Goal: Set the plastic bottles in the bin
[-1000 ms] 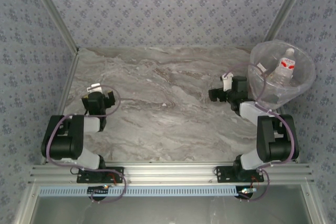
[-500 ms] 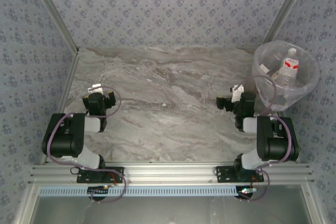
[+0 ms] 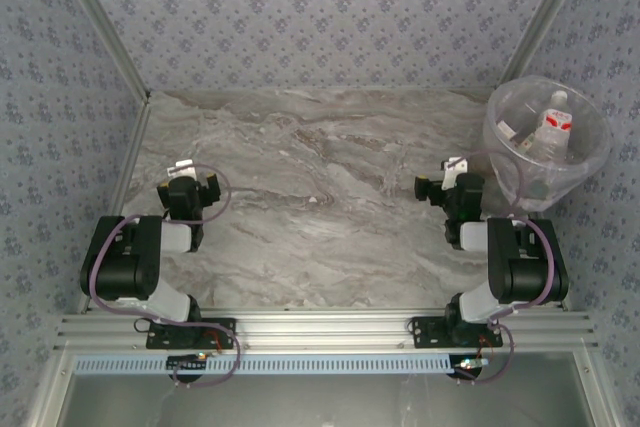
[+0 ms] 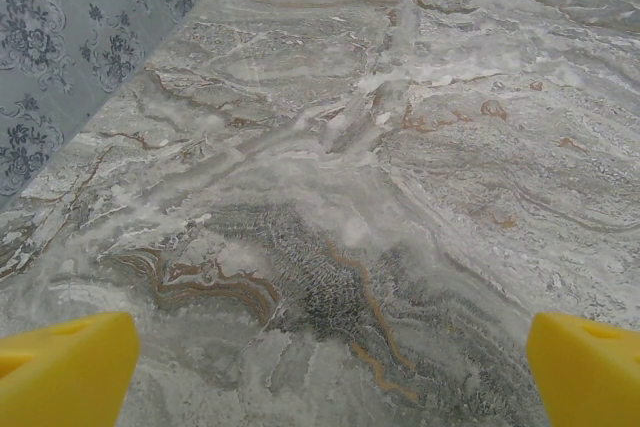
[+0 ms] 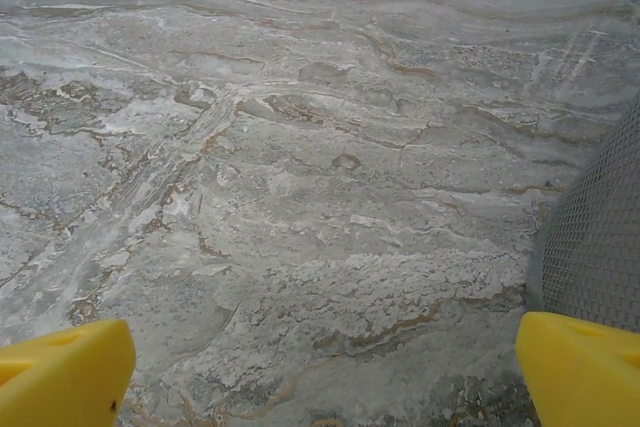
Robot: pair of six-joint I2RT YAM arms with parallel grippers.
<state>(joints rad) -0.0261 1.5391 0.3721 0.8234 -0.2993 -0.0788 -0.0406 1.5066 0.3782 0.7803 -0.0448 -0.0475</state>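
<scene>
Bottles (image 3: 553, 129) lie in the bin (image 3: 560, 185) at two o'clock, so your task looks done. Left gripper (image 4: 330, 367) and right gripper (image 5: 325, 372) gape wide, holding nothing.

The surface (image 3: 300, 177) looks like polished stone: grey marble with white and rust-brown veins, smooth, with a soft sheen rather than a hard gloss. The bin (image 3: 585, 169) is thin translucent plastic, glossy, catching pale highlights along its rim. Inside it a bottle (image 3: 553, 127) is clear plastic with a red-and-white label and a white cap. The walls (image 3: 300, 17) are matt grey-blue with a printed floral pattern. The rail (image 3: 320, 332) along the near edge is bare silvery metal, grooved and dull. The arms (image 3: 125, 267) have matt black casings. The left pincer (image 4: 332, 347) and right pincer (image 5: 325, 347) have smooth, opaque yellow plastic fingers (image 4: 65, 372).
</scene>
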